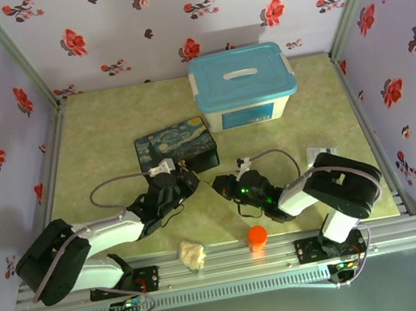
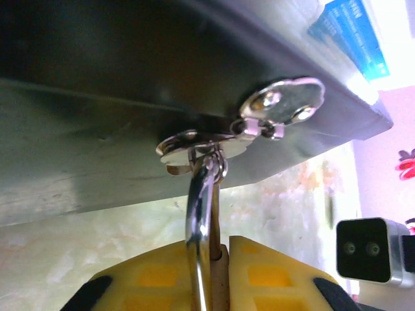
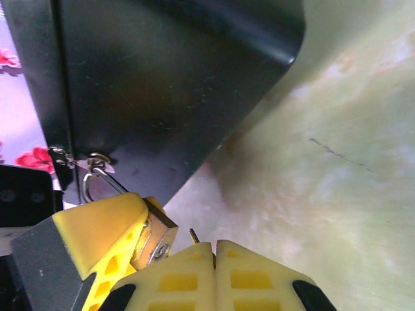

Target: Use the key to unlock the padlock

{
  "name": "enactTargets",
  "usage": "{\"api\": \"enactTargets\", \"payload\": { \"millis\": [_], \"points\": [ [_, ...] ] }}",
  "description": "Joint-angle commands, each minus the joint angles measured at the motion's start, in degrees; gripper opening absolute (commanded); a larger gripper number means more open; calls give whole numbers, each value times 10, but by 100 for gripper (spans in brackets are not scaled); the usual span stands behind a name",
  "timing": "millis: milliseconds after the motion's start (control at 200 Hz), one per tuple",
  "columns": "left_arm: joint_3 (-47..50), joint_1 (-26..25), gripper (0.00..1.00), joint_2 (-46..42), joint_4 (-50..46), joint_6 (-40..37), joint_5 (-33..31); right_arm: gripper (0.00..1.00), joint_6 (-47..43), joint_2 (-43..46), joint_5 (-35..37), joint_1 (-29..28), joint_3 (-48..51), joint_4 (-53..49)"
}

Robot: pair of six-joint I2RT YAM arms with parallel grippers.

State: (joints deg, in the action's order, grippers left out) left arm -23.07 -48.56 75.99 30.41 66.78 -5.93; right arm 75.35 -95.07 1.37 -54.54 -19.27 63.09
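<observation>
The brass padlock [image 2: 222, 275] hangs by its silver shackle [image 2: 200, 207] from the hasp on the dark painted box [image 1: 175, 146]. My left gripper [image 2: 227, 249] is shut on the padlock's body, just in front of the box. In the right wrist view the padlock [image 3: 157, 234] shows its keyhole end, held in the left gripper's yellow finger [image 3: 97, 236]. My right gripper [image 3: 214, 249] is shut on the key [image 3: 194, 235]. Only the key's thin dark tip sticks out, a short way right of the padlock and not touching it. From above, both grippers [image 1: 190, 181] [image 1: 218, 186] meet at the box's near edge.
A white tub with a blue lid [image 1: 242, 86] stands behind the box. An orange cap [image 1: 257, 236] and a crumpled pale lump [image 1: 193, 255] lie at the table's near edge. The box's silver latch [image 2: 280, 105] sits just above the hasp.
</observation>
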Motion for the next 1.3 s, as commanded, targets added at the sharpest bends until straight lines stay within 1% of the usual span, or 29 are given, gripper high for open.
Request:
{"api": "enactTargets", "payload": {
  "millis": [0, 40, 110, 235, 370, 545, 630, 805, 890, 1205, 1295],
  "points": [
    [-2, 5, 0, -21, 59, 22, -5, 0, 22, -51, 19, -5, 17, 149],
    [-4, 5, 0, -26, 54, 23, -6, 0, 36, -68, 20, -5, 18, 163],
    [-2, 6, 0, -34, 54, 26, -9, 0, 20, -78, 28, -15, 12, 163],
    [3, 12, 0, -46, 49, 32, -12, 0, -5, -66, 47, -30, 14, 163],
    [-2, 14, 0, -53, 45, 30, -12, 0, -20, -54, 43, -31, 13, 164],
    [5, 18, 0, -48, 71, 45, -7, 0, -27, -27, 63, -31, 22, 164],
    [-5, 17, 0, -58, 48, 35, -5, 0, -34, -22, 58, -31, 18, 164],
    [-9, 18, 0, -71, 42, 27, -3, 0, -37, -15, 57, -32, 12, 163],
    [-24, 13, 0, -85, 2, 3, -5, 0, -36, -19, 54, -31, 4, 164],
    [10, 20, 0, -74, 73, 36, 0, 0, -48, -9, 47, -32, -7, 164],
    [8, 20, 0, -77, 76, 36, 0, 0, -47, -16, 37, -33, -17, 163]
  ]
}}
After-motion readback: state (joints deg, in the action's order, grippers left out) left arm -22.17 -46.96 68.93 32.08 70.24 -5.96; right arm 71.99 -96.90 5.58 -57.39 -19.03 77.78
